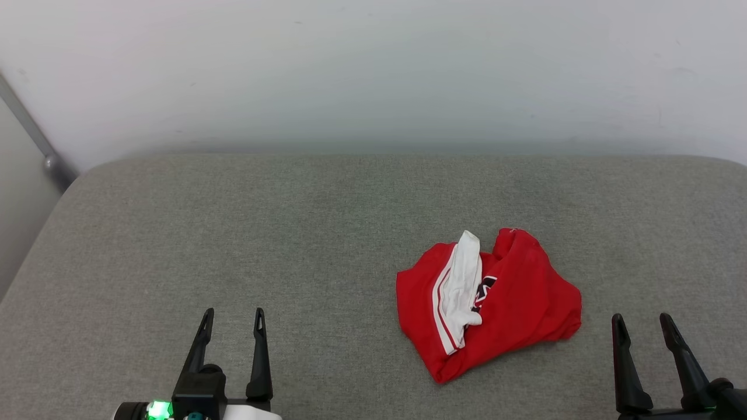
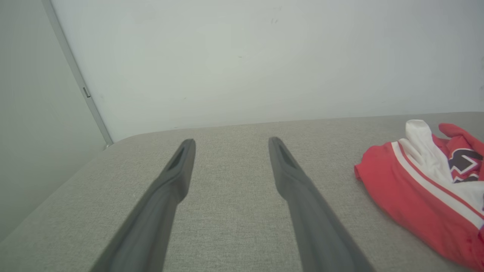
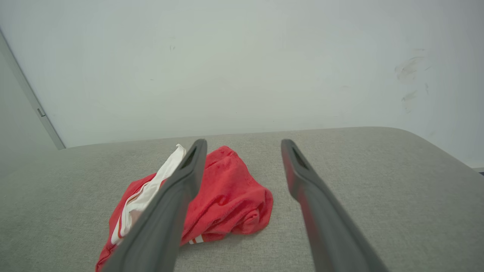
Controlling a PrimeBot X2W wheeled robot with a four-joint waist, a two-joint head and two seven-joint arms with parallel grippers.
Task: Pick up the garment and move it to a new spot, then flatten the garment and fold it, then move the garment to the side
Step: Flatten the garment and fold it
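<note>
Two dark two-finger grippers, both spread wide and empty: left gripper [image 1: 233, 315] at lower left of the head view, right gripper [image 1: 642, 319] at lower right, neither touching anything. One crumpled red jersey shirt with a white sleeve and red-and-white striped trim, the garment [image 1: 513, 297], lies in a loose heap on the grey fabric-covered surface [image 1: 233, 221]. It sits right of centre in the lower half of the head view, near the right gripper and well apart from the left.

Handling, judged: light, soft, floppy, not fragile. It will sag and drape when lifted, and layers may slide, so a shallow pinch could catch only the top layer. Best hold looks like the bunched red edge at the heap's lower right, closest to the right gripper. The raised white sleeve is an easy pinch but would drag the rest unevenly.

Look: mostly red, white sleeve folded across the middle, stripe along its left edge, a bit of black white-outlined print beside it, most lettering hidden. Not yet flattened.
</note>
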